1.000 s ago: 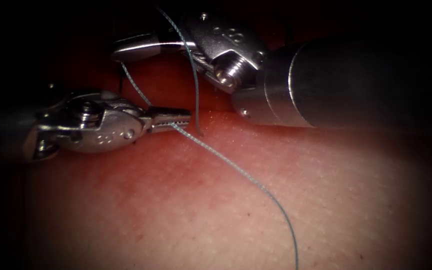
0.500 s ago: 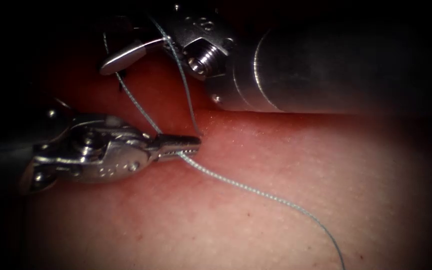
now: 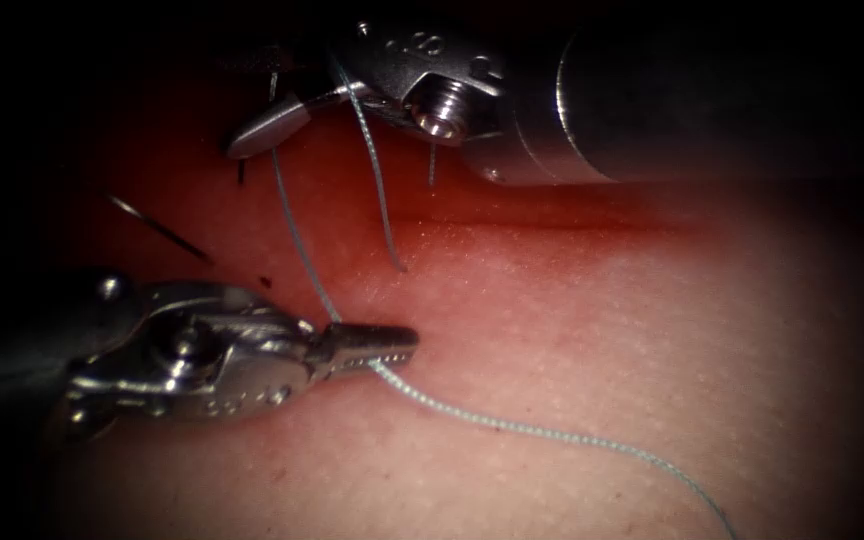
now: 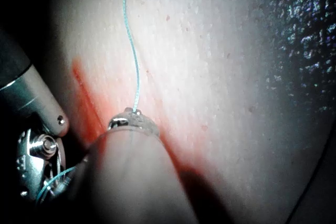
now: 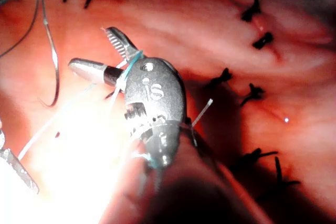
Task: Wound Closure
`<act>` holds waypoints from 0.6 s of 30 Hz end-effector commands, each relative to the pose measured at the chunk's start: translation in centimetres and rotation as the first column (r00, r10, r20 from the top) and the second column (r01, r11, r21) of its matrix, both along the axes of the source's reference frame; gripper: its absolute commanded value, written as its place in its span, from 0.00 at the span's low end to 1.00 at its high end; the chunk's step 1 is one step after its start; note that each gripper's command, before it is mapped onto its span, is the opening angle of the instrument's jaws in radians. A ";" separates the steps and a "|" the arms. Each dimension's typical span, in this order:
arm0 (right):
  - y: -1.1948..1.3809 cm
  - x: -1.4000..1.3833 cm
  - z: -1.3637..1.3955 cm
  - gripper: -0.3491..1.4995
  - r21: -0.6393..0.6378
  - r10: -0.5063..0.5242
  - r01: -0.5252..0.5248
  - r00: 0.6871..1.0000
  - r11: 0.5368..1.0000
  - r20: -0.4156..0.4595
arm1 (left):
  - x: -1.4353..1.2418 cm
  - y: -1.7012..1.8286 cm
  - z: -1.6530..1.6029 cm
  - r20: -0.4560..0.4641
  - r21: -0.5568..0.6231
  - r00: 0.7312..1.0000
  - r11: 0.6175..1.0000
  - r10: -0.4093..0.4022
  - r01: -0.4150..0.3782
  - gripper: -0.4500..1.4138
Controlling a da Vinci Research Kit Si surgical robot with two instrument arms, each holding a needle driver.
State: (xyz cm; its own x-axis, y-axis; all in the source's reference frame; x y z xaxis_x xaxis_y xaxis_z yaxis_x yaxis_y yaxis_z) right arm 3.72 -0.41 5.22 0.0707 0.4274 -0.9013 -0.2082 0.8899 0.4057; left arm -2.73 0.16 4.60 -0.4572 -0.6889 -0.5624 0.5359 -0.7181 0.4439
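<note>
Pale braided thread (image 3: 512, 428) clamped in the left tool (image 3: 377, 343).
Right tool (image 3: 272, 125) gapes, thread draped across it; curved needle (image 5: 52, 61) lies loose on glistening tissue (image 3: 602, 330).

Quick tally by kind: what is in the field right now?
Tools: 2, left tool shut on thread, right tool open, thread draped across it
Needle: 1, lying free
Thread: 1
Tissue: 1
Total: 5

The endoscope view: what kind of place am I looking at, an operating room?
More likely a practice bench for surgical stitching. Two metal tools, the left tool and the right tool, work blue thread over pork tissue.
</note>
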 end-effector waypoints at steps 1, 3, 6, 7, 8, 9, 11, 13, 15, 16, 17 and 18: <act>0.06 0.07 0.06 0.91 -0.014 -0.009 0.010 1.000 1.000 0.028 | -0.05 0.03 0.00 0.018 -0.021 1.000 1.000 -0.007 0.008 0.00; 0.03 0.05 0.12 0.91 -0.023 -0.047 0.048 0.996 0.999 0.069 | 0.02 0.05 -0.11 0.059 -0.072 0.998 0.997 -0.034 0.038 0.00; -0.10 0.00 0.27 0.89 -0.021 -0.150 0.153 0.983 0.988 0.109 | 0.24 0.15 -0.38 0.159 -0.227 0.985 0.968 -0.070 0.105 0.00; -0.12 -0.01 0.29 0.87 -0.020 -0.171 0.175 0.979 0.984 0.113 | 0.29 0.17 -0.44 0.176 -0.253 0.981 0.959 -0.081 0.124 0.00; -0.16 -0.02 0.31 0.86 -0.020 -0.192 0.196 0.975 0.980 0.113 | 0.36 0.22 -0.53 0.201 -0.282 0.974 0.946 -0.103 0.159 0.00; -0.18 -0.03 0.32 0.86 -0.026 -0.206 0.210 0.972 0.977 0.112 | 0.40 0.25 -0.59 0.217 -0.298 0.968 0.936 -0.125 0.188 0.00; -0.22 -0.05 0.33 0.85 -0.004 -0.230 0.232 0.968 0.973 0.100 | 0.51 0.34 -0.71 0.247 -0.324 0.955 0.915 -0.162 0.239 0.00; -0.25 -0.07 0.32 0.85 0.013 -0.252 0.252 0.964 0.968 0.082 | 0.59 0.40 -0.79 0.264 -0.333 0.944 0.900 -0.197 0.280 0.00; -0.28 -0.11 0.29 0.84 0.040 -0.285 0.283 0.957 0.958 0.048 | 0.66 0.47 -0.82 0.255 -0.333 0.945 0.899 -0.204 0.284 0.00; -0.29 -0.12 0.28 0.84 0.049 -0.296 0.294 0.955 0.955 0.036 | 0.69 0.49 -0.82 0.252 -0.331 0.946 0.900 -0.206 0.284 0.00; -0.30 -0.13 0.27 0.83 0.058 -0.307 0.305 0.951 0.950 0.024 | 0.71 0.51 -0.81 0.248 -0.330 0.946 0.900 -0.208 0.284 0.00; -0.32 -0.14 0.26 0.82 0.076 -0.322 0.321 0.947 0.944 0.007 | 0.75 0.55 -0.77 0.242 -0.330 0.946 0.899 -0.214 0.288 0.00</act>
